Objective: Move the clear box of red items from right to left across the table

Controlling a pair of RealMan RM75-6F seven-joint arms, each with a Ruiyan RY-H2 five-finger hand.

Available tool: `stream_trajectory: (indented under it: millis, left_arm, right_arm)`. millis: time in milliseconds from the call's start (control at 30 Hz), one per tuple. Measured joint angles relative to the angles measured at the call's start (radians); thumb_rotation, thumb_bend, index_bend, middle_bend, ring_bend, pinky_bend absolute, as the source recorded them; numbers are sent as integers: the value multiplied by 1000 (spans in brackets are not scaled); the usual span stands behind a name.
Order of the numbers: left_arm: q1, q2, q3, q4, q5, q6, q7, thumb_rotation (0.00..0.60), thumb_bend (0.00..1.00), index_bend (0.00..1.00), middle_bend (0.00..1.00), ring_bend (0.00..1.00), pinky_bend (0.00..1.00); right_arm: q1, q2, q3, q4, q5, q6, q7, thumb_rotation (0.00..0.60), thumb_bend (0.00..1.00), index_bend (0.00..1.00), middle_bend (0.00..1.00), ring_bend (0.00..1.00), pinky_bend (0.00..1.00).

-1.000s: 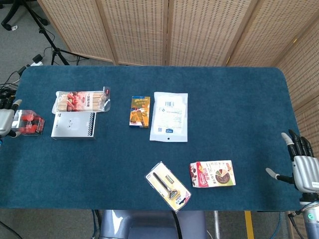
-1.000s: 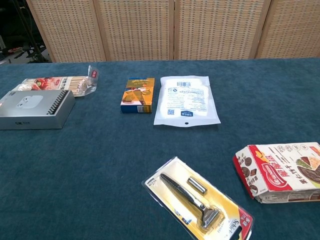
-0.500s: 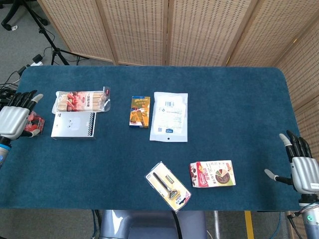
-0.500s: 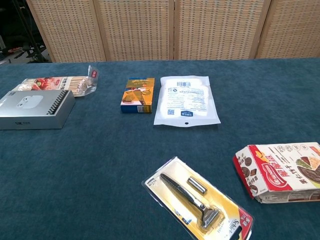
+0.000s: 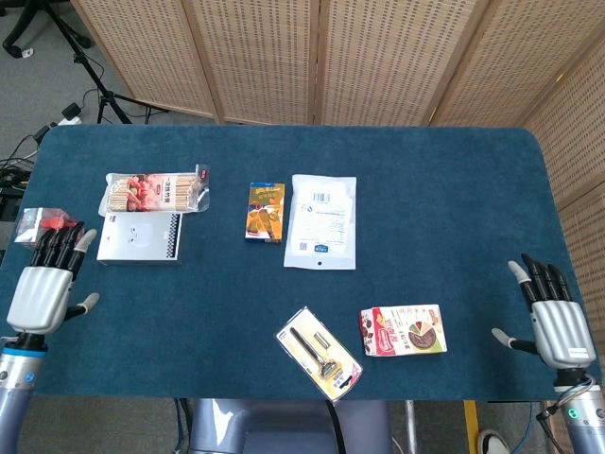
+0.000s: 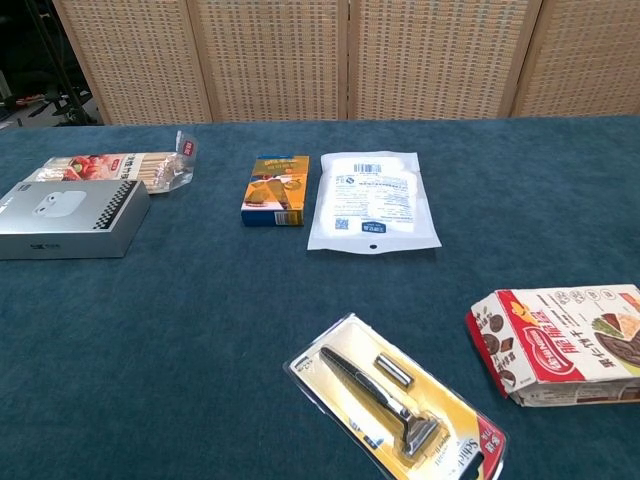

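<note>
The clear box of red items [image 5: 38,220] lies on the blue table [image 5: 444,189] at its far left edge, partly hidden behind my left hand's fingertips. My left hand [image 5: 45,284] hovers just in front of the box, fingers straight and apart, holding nothing. At the table's right front corner my right hand [image 5: 550,317] hangs with its fingers spread and empty. Neither hand nor the box shows in the chest view.
A silver box [image 5: 139,237] and a snack packet [image 5: 154,192] lie right of the clear box. Mid-table are an orange carton [image 5: 267,211] and a white pouch [image 5: 322,220]. Near the front lie a razor pack [image 5: 319,352] and a biscuit box [image 5: 403,330].
My left hand has let go of the clear box and drawn back towards the front edge, fingers spread. The box stays at the far left. My right hand shifted slightly.
</note>
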Motion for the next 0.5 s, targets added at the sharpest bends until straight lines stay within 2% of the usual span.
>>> stream_trajectory:
  millis: [233, 500]
  left_arm:
    - [57, -34, 35, 8, 26, 52, 24, 600, 159, 6, 0, 0, 0]
    - [96, -41, 45, 46, 38, 79, -33, 600, 159, 6, 0, 0, 0]
  right_arm:
    - [6, -21, -5, 2, -1, -7, -50, 600, 28, 0, 0, 0, 0]
    - [11, -37, -8, 10, 17, -27, -75, 600, 28, 0, 0, 0, 0]
